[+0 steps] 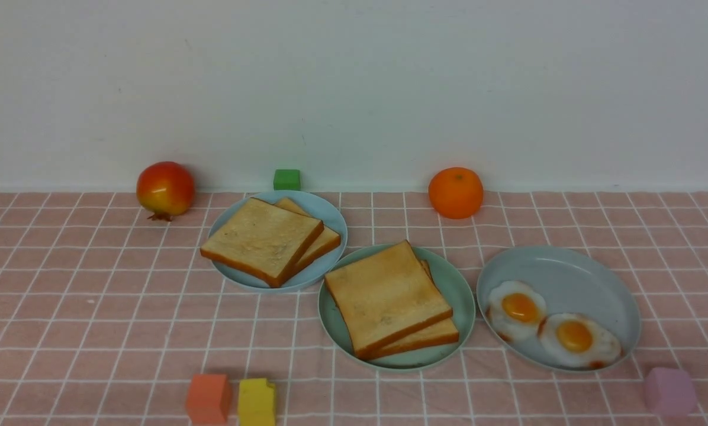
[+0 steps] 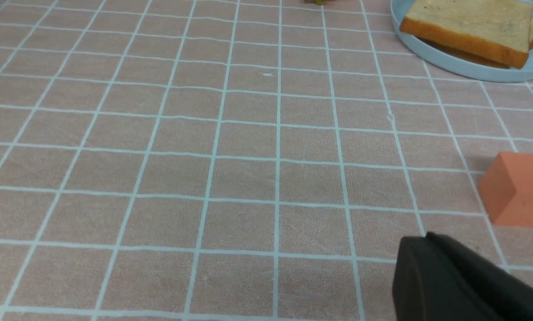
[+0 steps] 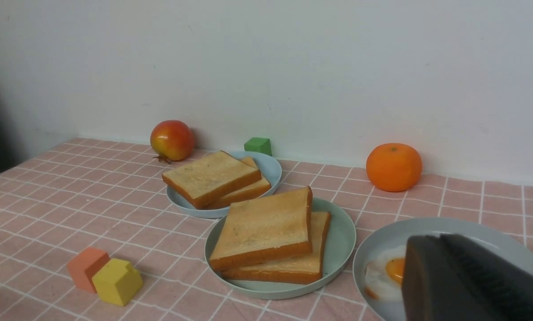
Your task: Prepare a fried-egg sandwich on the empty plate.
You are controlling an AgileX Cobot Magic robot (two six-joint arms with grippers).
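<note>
The sandwich [image 1: 389, 302] sits on the mint plate [image 1: 462, 296] at the middle of the cloth [image 1: 93, 307]: two toast slices stacked, the top one skewed so the lower slice's corner shows near the front edge. The egg between them cannot be seen. No writing or brand is readable on anything.

The mint plate's rim nearly touches a blue plate [image 1: 330, 219] with two more toasts [image 1: 265, 239] on its far left, and lies just beside a grey plate [image 1: 573, 278] holding two eggs [image 1: 546, 322] on its right. A pomegranate [image 1: 165, 189], a green cube [image 1: 287, 178] and an orange [image 1: 456, 192] line the wall. At the near edge stand an orange cube [image 1: 209, 398] touching a yellow block [image 1: 257, 402], and a purple block [image 1: 670, 391] far right – the far left of the cloth is open.

The left gripper [image 2: 431, 243] is closed and empty, low over bare cloth near the orange cube. The right gripper [image 3: 440, 243] hangs short of the grey plate's eggs, its jaws together or nearly so – it holds nothing.
</note>
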